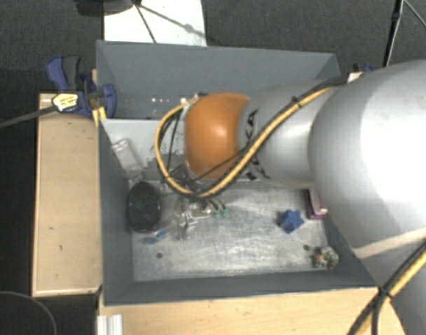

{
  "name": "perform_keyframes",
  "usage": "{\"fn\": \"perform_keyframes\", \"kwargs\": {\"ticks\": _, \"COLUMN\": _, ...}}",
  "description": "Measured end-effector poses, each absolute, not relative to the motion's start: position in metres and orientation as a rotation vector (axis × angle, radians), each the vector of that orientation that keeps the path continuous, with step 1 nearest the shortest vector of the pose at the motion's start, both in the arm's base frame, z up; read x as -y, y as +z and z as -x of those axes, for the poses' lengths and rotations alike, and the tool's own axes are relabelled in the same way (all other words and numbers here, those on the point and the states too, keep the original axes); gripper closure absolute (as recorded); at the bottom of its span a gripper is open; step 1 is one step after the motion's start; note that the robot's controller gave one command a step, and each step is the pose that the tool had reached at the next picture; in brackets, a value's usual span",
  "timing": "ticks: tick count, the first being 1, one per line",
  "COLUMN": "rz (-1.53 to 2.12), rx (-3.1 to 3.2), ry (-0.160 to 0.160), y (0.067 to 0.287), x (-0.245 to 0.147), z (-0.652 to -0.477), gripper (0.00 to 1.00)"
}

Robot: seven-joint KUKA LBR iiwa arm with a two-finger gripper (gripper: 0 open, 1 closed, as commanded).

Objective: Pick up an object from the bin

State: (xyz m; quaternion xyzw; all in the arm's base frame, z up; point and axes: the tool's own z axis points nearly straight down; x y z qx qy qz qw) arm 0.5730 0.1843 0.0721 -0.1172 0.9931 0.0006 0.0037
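Note:
My gripper (188, 218) is low over the left half of the bin floor, mostly hidden under the arm's orange cover. A black rounded lump (143, 208) lies just to its left, close to the bin's left wall. A small blue scrap (154, 237) rests on the floor just below and left of the gripper. Tiny green bits (218, 211) lie right beside it on the right. I see nothing held in the gripper.
A clear plastic piece (126, 155) leans in the bin's back left corner. A blue crumpled thing (290, 220) and a purple-pink thing (315, 205) lie toward the right, and a small greenish-brown cluster (325, 257) near the front right corner. The arm covers the bin's right side.

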Motion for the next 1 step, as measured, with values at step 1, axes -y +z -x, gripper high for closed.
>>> {"fn": "perform_keyframes", "kwargs": {"ticks": 1, "rz": 0.312, "rx": -3.113, "ry": 0.011, "y": 0.1619, "x": -0.2514, "z": -0.5932, "gripper": 0.00}}
